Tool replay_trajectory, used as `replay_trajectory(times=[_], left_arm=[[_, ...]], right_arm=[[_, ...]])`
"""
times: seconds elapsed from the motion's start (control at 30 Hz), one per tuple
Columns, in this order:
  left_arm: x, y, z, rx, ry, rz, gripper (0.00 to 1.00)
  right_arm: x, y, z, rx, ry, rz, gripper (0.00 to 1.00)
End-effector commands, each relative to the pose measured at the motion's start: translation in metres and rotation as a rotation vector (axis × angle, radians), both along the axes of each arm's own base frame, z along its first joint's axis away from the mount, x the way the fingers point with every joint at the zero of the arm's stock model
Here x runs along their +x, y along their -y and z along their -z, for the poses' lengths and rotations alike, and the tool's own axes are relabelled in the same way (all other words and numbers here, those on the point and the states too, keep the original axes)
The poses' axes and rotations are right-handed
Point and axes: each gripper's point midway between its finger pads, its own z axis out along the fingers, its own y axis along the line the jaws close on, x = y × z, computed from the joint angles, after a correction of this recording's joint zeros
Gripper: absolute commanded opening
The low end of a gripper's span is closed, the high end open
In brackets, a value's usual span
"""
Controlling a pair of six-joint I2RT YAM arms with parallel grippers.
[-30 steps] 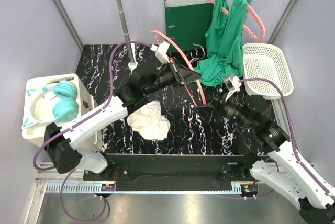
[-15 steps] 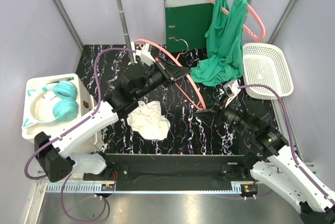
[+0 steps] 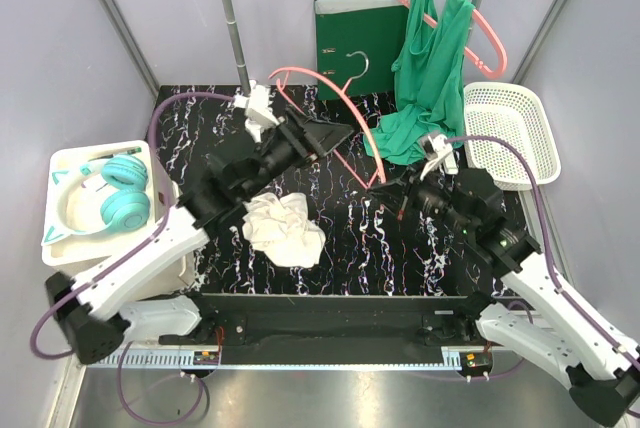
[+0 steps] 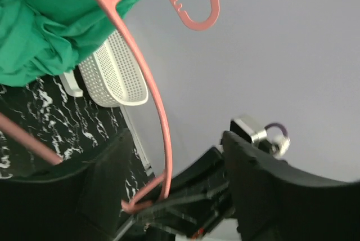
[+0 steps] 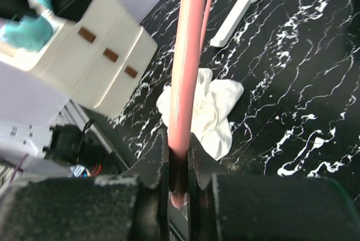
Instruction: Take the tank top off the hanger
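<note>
A green tank top (image 3: pixel 428 83) hangs on a pink hanger (image 3: pixel 487 33) from the rail at the back right, its hem pooled on the table. A second, bare pink hanger (image 3: pixel 345 113) is tilted in the air between my arms. My right gripper (image 3: pixel 385 185) is shut on its lower end; in the right wrist view the pink bar (image 5: pixel 184 72) runs down into my right gripper (image 5: pixel 179 168). My left gripper (image 3: pixel 335 133) is open; in the left wrist view my left gripper (image 4: pixel 177 145) stands wide apart around the bare hanger's arc (image 4: pixel 163 123) without gripping it. The green cloth (image 4: pixel 39 32) shows there too.
A crumpled white garment (image 3: pixel 285 228) lies on the black marbled table near the middle front. A white bin (image 3: pixel 70 163) with teal headphones (image 3: pixel 115 198) stands at the left, a white basket (image 3: pixel 505 128) at the right, a green binder (image 3: pixel 355 38) and the rack pole (image 3: pixel 235 43) behind.
My left gripper has opened, let go of the bare hanger and drawn back to the left. My right gripper has shut on the hanger's lower end.
</note>
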Motion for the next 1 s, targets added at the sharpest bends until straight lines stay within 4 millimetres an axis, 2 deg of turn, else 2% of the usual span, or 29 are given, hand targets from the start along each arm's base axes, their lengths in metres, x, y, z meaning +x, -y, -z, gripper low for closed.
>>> replay_trajectory(times=[0.0,0.03,0.07,0.13,0.17,0.23,0.27,0.3,0.33,0.37,0.4,0.43,0.47,0.5,0.53,0.57,0.6,0.63,0.67,0.7,0.73,0.77,0.8,0.83,0.87,0.9,0.93,0.97], left_arm=[[-0.015,-0.060,-0.014,0.117,0.208,-0.162,0.77],[-0.017,-0.068,-0.011,0.133,0.217,-0.182,0.80],[-0.019,-0.077,-0.007,0.169,0.239,-0.206,0.81],[-0.028,-0.100,0.001,0.203,0.249,-0.258,0.84],[-0.030,-0.108,0.011,0.248,0.247,-0.272,0.84],[-0.036,-0.127,0.020,0.273,0.243,-0.315,0.84],[-0.039,-0.133,0.031,0.307,0.224,-0.322,0.84],[-0.042,-0.143,0.038,0.315,0.216,-0.346,0.84],[-0.044,-0.147,0.045,0.325,0.207,-0.353,0.84],[-0.046,-0.150,0.052,0.333,0.195,-0.357,0.84],[-0.049,-0.155,0.060,0.334,0.191,-0.364,0.84],[-0.050,-0.157,0.064,0.337,0.185,-0.366,0.84],[-0.052,-0.160,0.069,0.340,0.176,-0.367,0.84],[-0.053,-0.163,0.073,0.343,0.173,-0.371,0.84],[-0.054,-0.164,0.076,0.349,0.171,-0.372,0.84],[-0.055,-0.165,0.078,0.353,0.166,-0.372,0.84],[-0.057,-0.167,0.079,0.353,0.166,-0.372,0.84],[-0.057,-0.167,0.080,0.353,0.165,-0.372,0.84],[-0.058,-0.167,0.080,0.352,0.164,-0.367,0.84],[-0.059,-0.166,0.080,0.350,0.166,-0.360,0.84],[-0.060,-0.166,0.080,0.348,0.168,-0.356,0.84],[-0.061,-0.165,0.080,0.345,0.167,-0.351,0.84],[-0.062,-0.164,0.080,0.343,0.167,-0.342,0.84],[-0.062,-0.164,0.080,0.341,0.167,-0.339,0.84],[-0.063,-0.163,0.081,0.339,0.165,-0.334,0.84],[-0.064,-0.162,0.082,0.337,0.165,-0.327,0.83],[-0.064,-0.162,0.082,0.336,0.165,-0.324,0.83],[-0.065,-0.161,0.083,0.334,0.163,-0.319,0.83]], right_arm=[[0.028,0.006,-0.059,0.049,0.094,0.121,0.00],[0.039,0.004,-0.053,0.013,0.085,0.144,0.00],[0.044,0.004,-0.066,0.017,0.106,0.159,0.00],[0.060,0.000,-0.065,-0.030,0.118,0.181,0.00],[0.064,-0.001,-0.081,-0.023,0.148,0.189,0.00],[0.082,-0.007,-0.081,-0.067,0.166,0.208,0.00],[0.088,-0.008,-0.099,-0.060,0.201,0.220,0.00],[0.099,-0.013,-0.096,-0.083,0.199,0.225,0.00],[0.106,-0.014,-0.102,-0.102,0.229,0.238,0.00],[0.110,-0.015,-0.121,-0.088,0.263,0.245,0.00],[0.122,-0.023,-0.117,-0.109,0.258,0.247,0.00],[0.129,-0.026,-0.121,-0.121,0.276,0.249,0.00],[0.132,-0.028,-0.141,-0.102,0.310,0.250,0.00],[0.143,-0.037,-0.134,-0.126,0.306,0.240,0.00],[0.148,-0.041,-0.137,-0.125,0.311,0.234,0.00],[0.150,-0.044,-0.155,-0.105,0.341,0.232,0.00],[0.160,-0.053,-0.147,-0.124,0.333,0.225,0.00],[0.166,-0.056,-0.148,-0.127,0.335,0.226,0.00],[0.169,-0.058,-0.162,-0.110,0.357,0.230,0.00],[0.180,-0.067,-0.153,-0.126,0.347,0.224,0.00],[0.184,-0.071,-0.154,-0.126,0.349,0.220,0.00],[0.186,-0.073,-0.166,-0.109,0.367,0.219,0.00],[0.198,-0.082,-0.155,-0.125,0.350,0.214,0.00],[0.203,-0.086,-0.155,-0.126,0.353,0.214,0.00],[0.205,-0.088,-0.168,-0.109,0.372,0.216,0.00],[0.215,-0.095,-0.156,-0.127,0.353,0.209,0.00],[0.217,-0.101,-0.155,-0.127,0.352,0.196,0.00],[0.219,-0.102,-0.169,-0.108,0.371,0.197,0.00]])
